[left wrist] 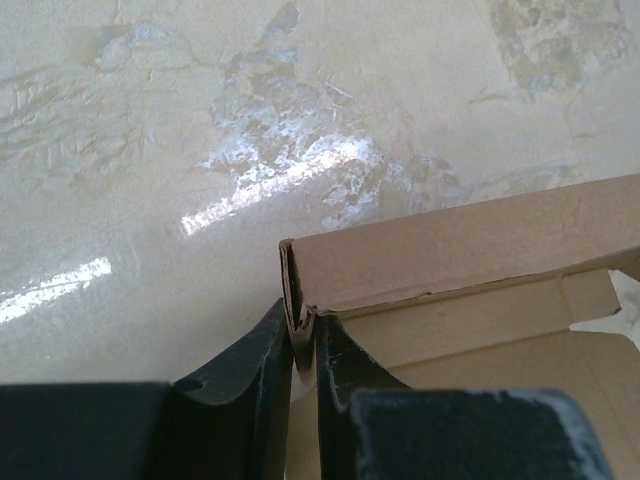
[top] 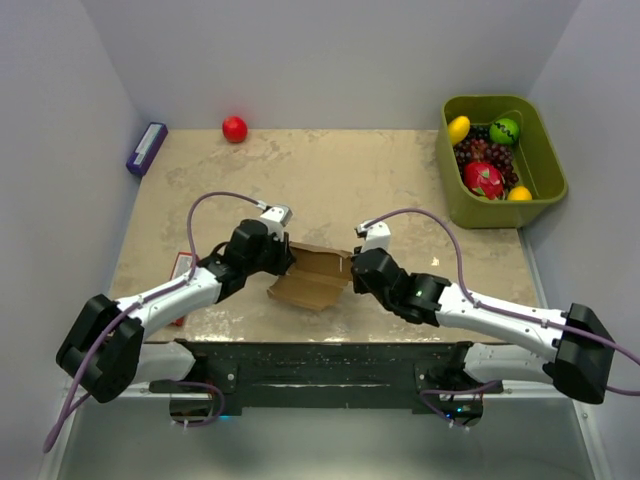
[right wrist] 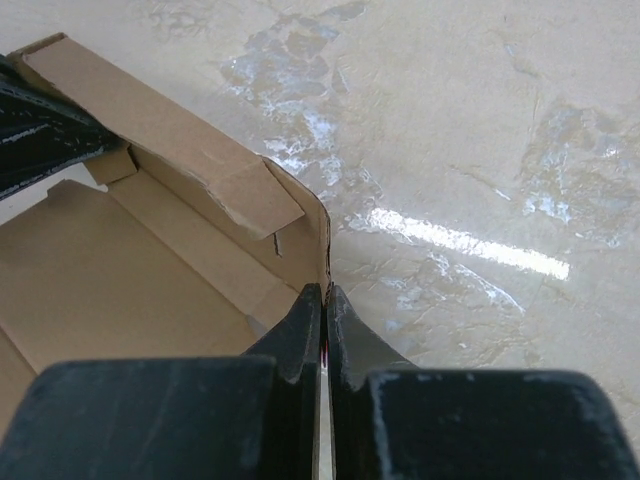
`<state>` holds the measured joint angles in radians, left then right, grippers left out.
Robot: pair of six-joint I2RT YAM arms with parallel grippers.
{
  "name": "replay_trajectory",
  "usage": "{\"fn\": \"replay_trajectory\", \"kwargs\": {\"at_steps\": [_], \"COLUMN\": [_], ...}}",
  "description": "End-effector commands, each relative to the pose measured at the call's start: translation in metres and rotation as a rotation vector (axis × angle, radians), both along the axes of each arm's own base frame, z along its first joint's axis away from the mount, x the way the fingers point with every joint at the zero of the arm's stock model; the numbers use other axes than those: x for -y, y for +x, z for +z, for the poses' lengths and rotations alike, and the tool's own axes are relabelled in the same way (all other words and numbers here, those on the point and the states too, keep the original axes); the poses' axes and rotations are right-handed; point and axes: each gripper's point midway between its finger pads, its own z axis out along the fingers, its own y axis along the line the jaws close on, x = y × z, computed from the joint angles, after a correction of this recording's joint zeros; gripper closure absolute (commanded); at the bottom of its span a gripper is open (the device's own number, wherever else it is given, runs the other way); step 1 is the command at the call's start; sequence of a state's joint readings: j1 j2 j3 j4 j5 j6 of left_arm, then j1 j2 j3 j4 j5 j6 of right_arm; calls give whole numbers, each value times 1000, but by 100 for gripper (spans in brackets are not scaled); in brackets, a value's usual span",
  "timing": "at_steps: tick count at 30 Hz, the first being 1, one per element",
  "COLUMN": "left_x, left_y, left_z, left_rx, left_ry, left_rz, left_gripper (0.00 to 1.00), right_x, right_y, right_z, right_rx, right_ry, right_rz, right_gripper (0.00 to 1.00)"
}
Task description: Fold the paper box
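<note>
The brown paper box (top: 313,276) lies half-formed near the table's front middle, between both arms. My left gripper (top: 287,258) is shut on the box's left end wall; in the left wrist view its jaws pinch the folded cardboard corner (left wrist: 301,325), with the long side wall (left wrist: 460,245) running right. My right gripper (top: 352,271) is shut on the right end wall; in the right wrist view its jaws (right wrist: 325,298) clamp the upright cardboard edge, with the open box floor (right wrist: 100,280) and a folded-in flap (right wrist: 190,150) to the left.
A green bin (top: 545,165) of toy fruit stands at the back right. A red ball (top: 234,128) and a purple-blue box (top: 146,148) sit at the back left. A flat red packet (top: 183,268) lies under my left arm.
</note>
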<state>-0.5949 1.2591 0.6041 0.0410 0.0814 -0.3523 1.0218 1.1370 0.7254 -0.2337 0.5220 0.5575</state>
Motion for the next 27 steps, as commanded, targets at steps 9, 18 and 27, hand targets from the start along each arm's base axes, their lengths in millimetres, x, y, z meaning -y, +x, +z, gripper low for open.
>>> {"fn": "replay_trajectory", "kwargs": {"at_steps": [9,18,27], "left_x": [-47,-56,-57], "left_y": [27,27,29], "left_z": [9,10,13], "left_rx": [61,74,113], "left_ry": [145,122,87], "left_rz": [267,345,361], "left_gripper": [100,100,100], "right_x": [3,0,-1], "right_y": [6,4,2], "right_z": [26,25,21], "right_rx": [76,71,69], "right_ry": [35,54,69], "right_rz": [-118,-118,-114], "right_gripper": [100,100,100]}}
